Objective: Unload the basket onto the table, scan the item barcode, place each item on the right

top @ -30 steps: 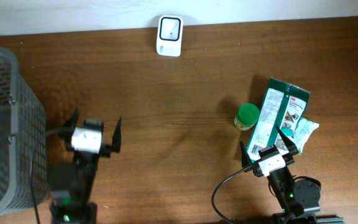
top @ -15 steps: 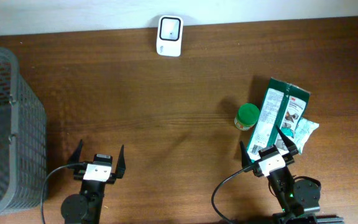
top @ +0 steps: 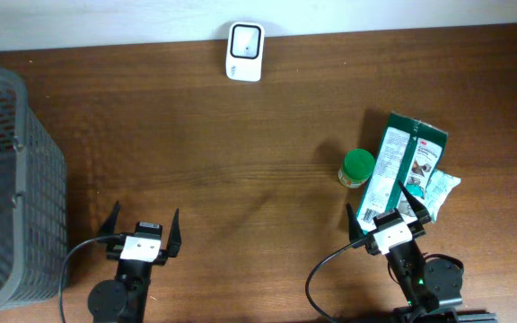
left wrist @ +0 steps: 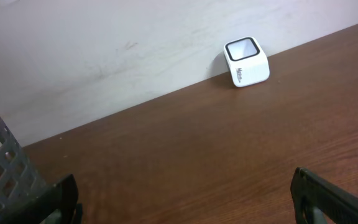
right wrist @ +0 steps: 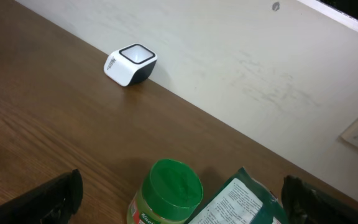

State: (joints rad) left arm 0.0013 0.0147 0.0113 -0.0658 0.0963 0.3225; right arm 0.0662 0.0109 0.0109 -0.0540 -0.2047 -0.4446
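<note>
Two hands hover well above the near edge of the tabletop (top: 240, 135), both spread wide and gripping nothing. The left hand (top: 144, 213) is over bare brown wood, and in its own wrist view one dark finger (left wrist: 328, 198) shows at each lower corner with only wood between them. To its left, at the edge of the tabletop, stands a grey mesh basket (top: 7, 179), well apart from the goods.

The right hand (top: 381, 208) points at a small cluster on the right side. A long green packet (top: 391, 166) lies flat there, tilted a little, with its near end below the open fingers (right wrist: 48, 196). From overhead one fingertip overlaps the packet's near end, but I cannot tell whether it touches. A jar with a green lid (top: 358, 167) stands upright just beside the packet's left edge. A white pouch (top: 442, 185) pokes out on the packet's right side. The print on all three is too small for me to read.

The barcode scanner (top: 244, 39), a small white block with a dark square window on top, sits at the far edge of the tabletop against the pale wall (left wrist: 104, 43). It is well apart from the packet, the jar and both hands, and nothing lies near it.
</note>
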